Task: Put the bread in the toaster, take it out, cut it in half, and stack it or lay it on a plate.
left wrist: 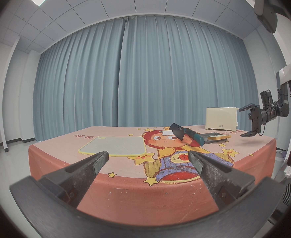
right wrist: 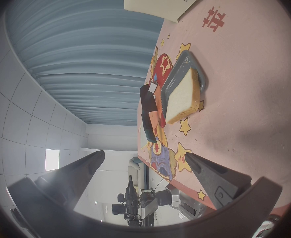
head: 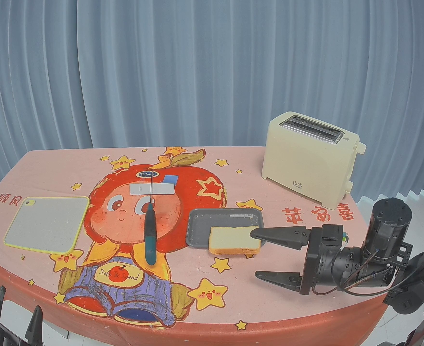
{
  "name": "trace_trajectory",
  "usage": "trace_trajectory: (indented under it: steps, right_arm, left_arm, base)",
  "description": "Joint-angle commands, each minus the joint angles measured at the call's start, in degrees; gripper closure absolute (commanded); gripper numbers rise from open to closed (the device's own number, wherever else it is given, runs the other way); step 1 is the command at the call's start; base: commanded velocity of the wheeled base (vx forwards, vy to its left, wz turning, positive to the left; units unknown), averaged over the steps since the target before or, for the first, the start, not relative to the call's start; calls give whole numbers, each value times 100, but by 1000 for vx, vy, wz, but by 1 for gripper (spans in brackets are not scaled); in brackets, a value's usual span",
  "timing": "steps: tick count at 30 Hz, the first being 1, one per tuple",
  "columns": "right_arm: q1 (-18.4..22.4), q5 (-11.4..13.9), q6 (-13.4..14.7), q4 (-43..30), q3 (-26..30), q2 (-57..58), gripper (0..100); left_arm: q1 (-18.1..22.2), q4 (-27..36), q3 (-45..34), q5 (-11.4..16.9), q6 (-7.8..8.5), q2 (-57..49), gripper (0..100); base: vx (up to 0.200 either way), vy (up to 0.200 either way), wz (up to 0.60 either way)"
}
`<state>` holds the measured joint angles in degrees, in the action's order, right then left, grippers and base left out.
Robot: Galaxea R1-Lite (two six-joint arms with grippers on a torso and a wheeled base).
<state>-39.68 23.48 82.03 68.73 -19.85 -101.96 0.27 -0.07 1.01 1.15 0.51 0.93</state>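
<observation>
You have a small dark maker's mark (head: 297, 184) low on the front of the toaster (head: 308, 159). On the tablecloth (head: 269, 289) you get three large red characters (head: 317, 213) just in front of the toaster, two smaller red characters (head: 10, 199) near the left edge, an oval badge (head: 147, 174) on the cartoon's apple hat and a line of script (head: 120, 274) on its chest. The knife (left wrist: 186, 134) blade carries small white print, too fine to make out.

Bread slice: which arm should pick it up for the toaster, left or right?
Right, I'd judge. The right gripper is open right beside the bread on the near rim of the tray, with the toaster on that side too. The left gripper is off the near left edge of the table, far from both.
</observation>
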Motion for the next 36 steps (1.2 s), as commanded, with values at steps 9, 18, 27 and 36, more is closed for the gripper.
trace_trajectory:
  steps: [9, 18, 27, 36]
  right_arm:
    - [48, -10, 15, 44, -37, -307, 0]
    - [66, -326, 15, 53, -239, -623, 0]
    - [92, -344, 331, 53, -450, -614, 0]
    - [180, -353, 322, 62, -529, -992, 0]
  left_arm:
    - [8, -1, -101, 0, -7, -84, 0]
    - [0, -1, -101, 0, 2, -84, 0]
    - [0, -1, -101, 0, 2, -84, 0]
    - [0, -1, -101, 0, 2, -84, 0]
  base:
    - [0, 0, 0]
    - [0, 0, 0]
    - [0, 0, 0]
    - [0, 0, 0]
